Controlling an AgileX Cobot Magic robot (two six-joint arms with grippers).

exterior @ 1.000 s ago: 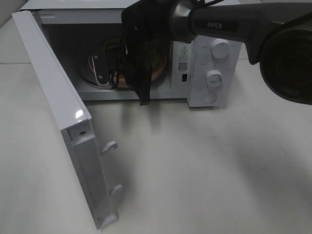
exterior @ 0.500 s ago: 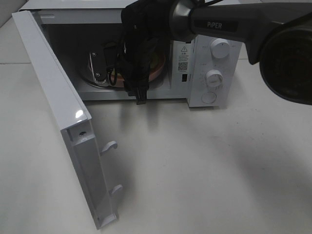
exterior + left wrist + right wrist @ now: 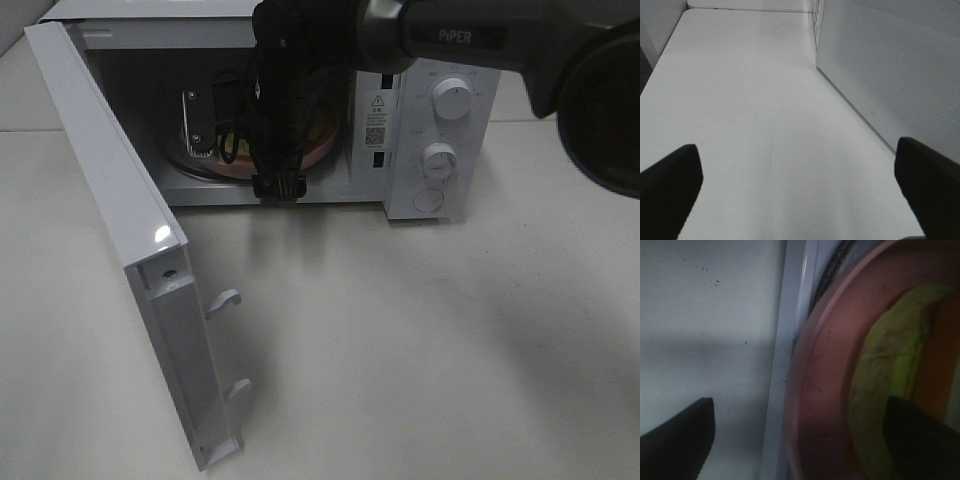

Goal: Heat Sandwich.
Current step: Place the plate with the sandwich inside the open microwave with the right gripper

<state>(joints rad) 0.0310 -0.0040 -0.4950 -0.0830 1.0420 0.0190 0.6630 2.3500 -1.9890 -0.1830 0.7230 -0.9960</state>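
The sandwich (image 3: 885, 380) shows its yellow-green filling in the right wrist view. It lies on the round pink plate (image 3: 825, 390) inside the open microwave (image 3: 440, 110). My right gripper (image 3: 800, 440) is open, with one finger on each side of the plate's edge and nothing gripped. In the high view the right gripper (image 3: 240, 155) reaches into the oven cavity, and the arm hides part of the sandwich; some of it shows on the plate (image 3: 322, 140). My left gripper (image 3: 800, 195) hangs open over bare table beside the microwave door.
The microwave door (image 3: 110, 220) stands swung open to the left, its latch hooks pointing to the right. Its perforated panel (image 3: 890, 75) runs close along the left gripper. Two dials (image 3: 440, 160) sit on the control panel at the right. White table (image 3: 400, 350) spreads in front.
The right gripper's jaws have spread from shut to wide open, letting go of the pink plate. The gripper has shifted slightly left and up inside the cavity. The left gripper has not moved.
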